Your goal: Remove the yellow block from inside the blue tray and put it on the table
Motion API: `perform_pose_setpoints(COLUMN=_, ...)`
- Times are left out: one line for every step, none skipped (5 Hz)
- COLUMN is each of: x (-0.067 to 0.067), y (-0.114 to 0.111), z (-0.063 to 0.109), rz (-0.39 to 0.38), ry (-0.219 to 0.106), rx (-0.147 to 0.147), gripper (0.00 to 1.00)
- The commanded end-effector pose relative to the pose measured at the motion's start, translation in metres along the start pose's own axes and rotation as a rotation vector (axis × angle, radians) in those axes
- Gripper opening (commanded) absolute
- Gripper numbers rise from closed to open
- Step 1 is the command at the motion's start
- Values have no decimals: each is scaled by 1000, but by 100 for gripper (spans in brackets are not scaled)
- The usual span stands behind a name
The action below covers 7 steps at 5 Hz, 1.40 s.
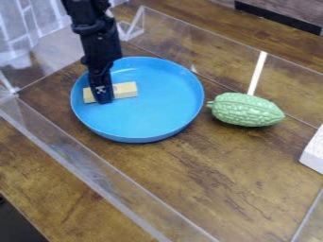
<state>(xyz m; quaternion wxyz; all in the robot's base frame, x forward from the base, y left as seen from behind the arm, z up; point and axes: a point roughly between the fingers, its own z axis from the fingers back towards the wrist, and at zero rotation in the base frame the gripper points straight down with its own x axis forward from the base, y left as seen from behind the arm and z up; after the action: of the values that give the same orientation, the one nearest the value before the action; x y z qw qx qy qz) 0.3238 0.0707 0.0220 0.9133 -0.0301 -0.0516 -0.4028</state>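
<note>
The blue tray point(161, 115) lies on the dark wood table point(190, 184), left of centre. My black gripper point(96, 94) reaches down from the top left over the tray's left part. Its fingers are shut on the left end of the yellow block point(124, 91). The block's right end sticks out beside the fingers, still inside the tray's outline near the left rim. Whether it touches the tray floor I cannot tell.
A bumpy green gourd point(246, 110) lies on the table right of the tray, with a thin white stick point(258, 72) standing behind it. A white object point(314, 149) sits at the right edge. Clear plastic walls point(51, 142) fence in the table.
</note>
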Motion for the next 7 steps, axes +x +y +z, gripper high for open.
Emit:
perform_pose_setpoints(x=-14, y=14, z=6, rz=53, ry=2, rx=32, gripper=0)
perform_pose_setpoints(x=-16, y=24, z=6, rz=25, ry=4, rx=34, gripper=0)
perform_pose_setpoints(x=-16, y=37, z=11, rz=3, ry=5, rx=44, gripper=0)
perform_pose_setpoints(x=-6, y=36, z=9, rz=-36, ry=2, rx=45, gripper=0)
perform_pose_setpoints(x=5, y=36, z=6, rz=-78, ry=1, rx=46, gripper=0)
perform_pose_setpoints(x=7, y=35, z=15, rz=-58, ry=4, rx=57, gripper=0)
perform_pose_setpoints(x=17, y=35, z=18, rz=-107, ry=4, rx=59, gripper=0)
